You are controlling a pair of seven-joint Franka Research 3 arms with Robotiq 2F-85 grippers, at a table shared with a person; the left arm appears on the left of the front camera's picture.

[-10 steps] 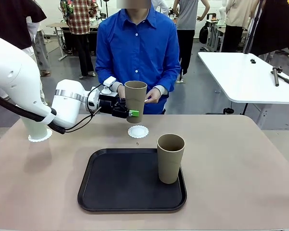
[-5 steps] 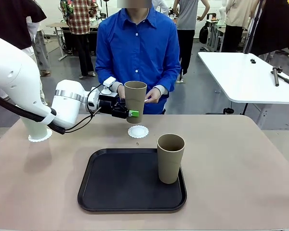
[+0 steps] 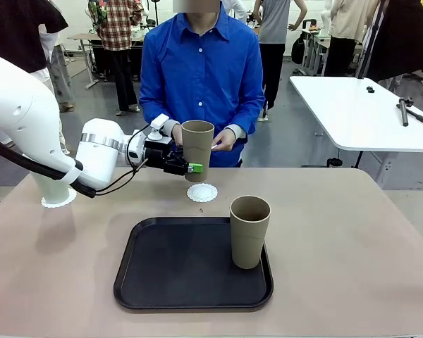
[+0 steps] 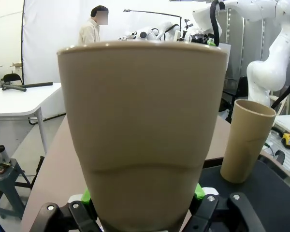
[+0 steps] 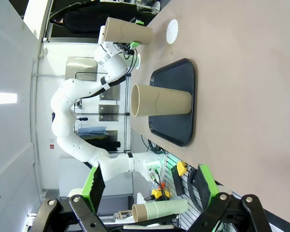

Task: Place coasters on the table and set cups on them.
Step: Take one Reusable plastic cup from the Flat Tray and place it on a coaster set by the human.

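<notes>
Clenched on the tan cup (image 3: 198, 146), the left gripper (image 3: 192, 166) holds it upright above the table (image 3: 352, 232), bare coaster (image 3: 202, 192) at its six o'clock (tray (image 3: 176, 264) farther toward six), so lower it straight and centred before releasing.

Left gripper (image 3: 192, 167), clamped on the tan cup (image 3: 197, 141), sank very slightly toward the coaster (image 3: 202, 193) lying below it.

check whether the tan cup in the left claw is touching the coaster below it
Apart. The right wrist view shows a clear gap between the base of the held cup and the coaster; the left claw holds it aloft.
</notes>
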